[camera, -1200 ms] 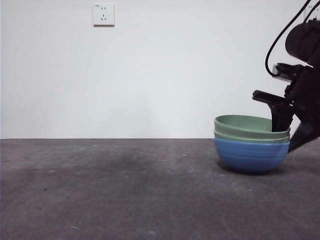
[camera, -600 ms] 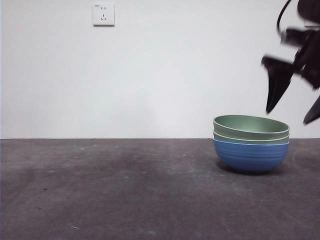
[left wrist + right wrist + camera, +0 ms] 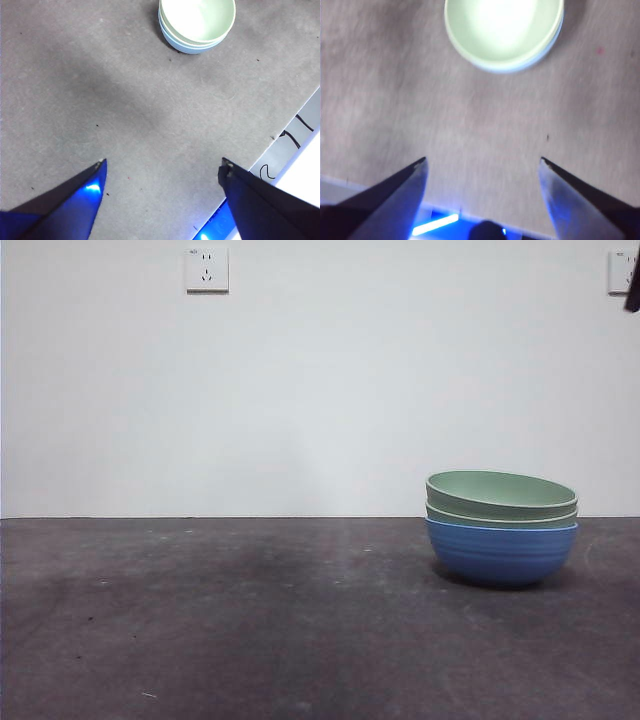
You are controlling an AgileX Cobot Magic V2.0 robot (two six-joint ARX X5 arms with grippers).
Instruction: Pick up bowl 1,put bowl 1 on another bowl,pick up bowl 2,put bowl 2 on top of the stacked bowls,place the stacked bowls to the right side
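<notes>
Bowls number three, nested in one pile: the stacked bowls (image 3: 502, 528) stand on the dark grey worktop (image 3: 250, 620) toward the right of the front view, with the ribbed blue bowl (image 3: 502, 554) at the bottom and two pale green bowls (image 3: 502, 495) set inside it, their rims showing one above the other. No brand or writing can be read on any of them. Two white wall sockets hang on the pale wall, one socket (image 3: 207, 269) at upper left and a second (image 3: 621, 271) at the upper right edge, partly cut off; their markings are too small to read. Only a small dark tip shows at the top right corner of the front view, and it cannot be told which arm it belongs to. The wrist views show both claws, which the front view does not. The left claw (image 3: 162, 167) hangs released over bare worktop, well apart from the pile, with the worktop's edge and some cables beside one jaw. The right claw (image 3: 482, 165) is likewise spread wide and empty, looking down into the pale green interior of the top bowl (image 3: 502, 30); this view is blurred.
</notes>
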